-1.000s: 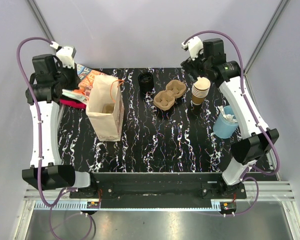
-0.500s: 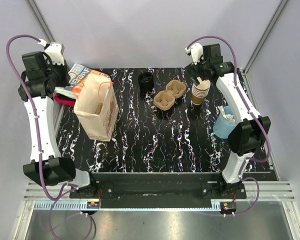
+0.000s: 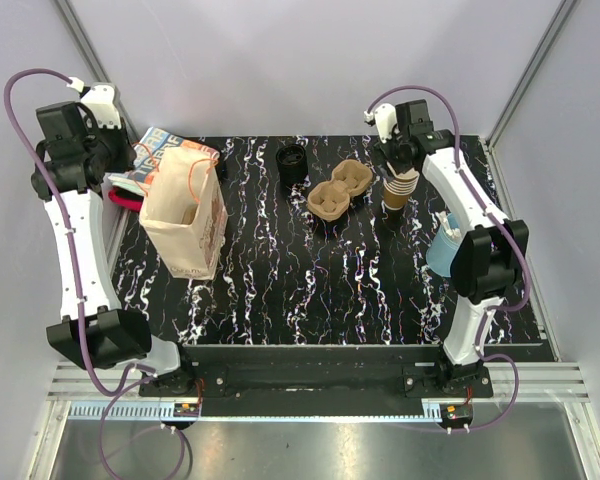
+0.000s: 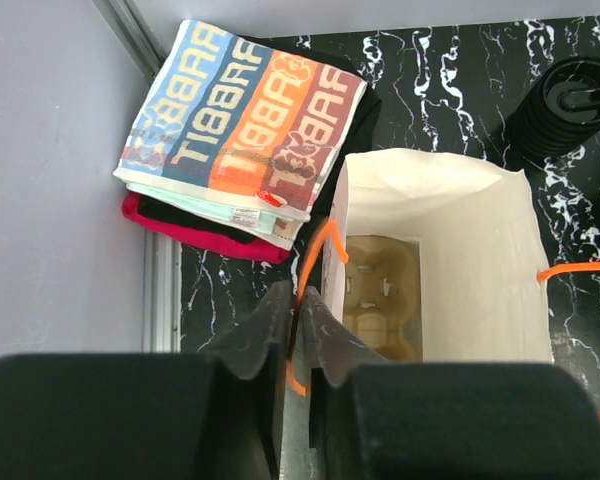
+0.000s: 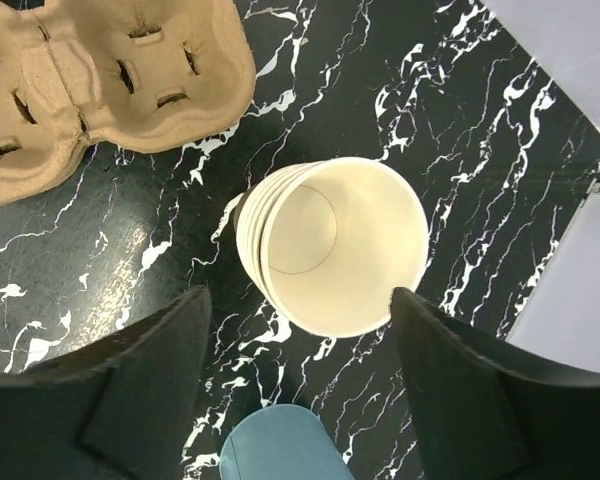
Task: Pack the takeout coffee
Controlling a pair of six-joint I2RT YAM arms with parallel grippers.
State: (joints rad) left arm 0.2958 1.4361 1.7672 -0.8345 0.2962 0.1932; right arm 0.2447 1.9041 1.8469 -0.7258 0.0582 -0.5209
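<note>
No lidded takeout coffee shows in any view. A stack of lidless paper cups (image 3: 401, 185) (image 5: 330, 245) stands at the back right. My right gripper (image 3: 401, 158) (image 5: 298, 300) hangs open just above it, one finger on each side of the rim, not touching. A brown paper bag (image 3: 185, 215) (image 4: 430, 260) stands open on the left, with a cardboard cup carrier (image 4: 380, 295) at its bottom. My left gripper (image 3: 132, 165) (image 4: 300, 310) is shut on the bag's orange handle (image 4: 315, 255).
A second cup carrier (image 3: 340, 190) (image 5: 110, 70) lies mid-back. A black ribbed stack of lids (image 3: 293, 163) (image 4: 575, 100) stands to the left of it. A light blue cup (image 3: 450, 245) (image 5: 275, 445) is at the right edge. Folded cloths (image 3: 152, 150) (image 4: 240, 120) lie at the back left.
The left arm has pulled the bag leftwards by its handle, sliding it along the table. The right gripper has come down over the cup stack and its jaws have narrowed a little.
</note>
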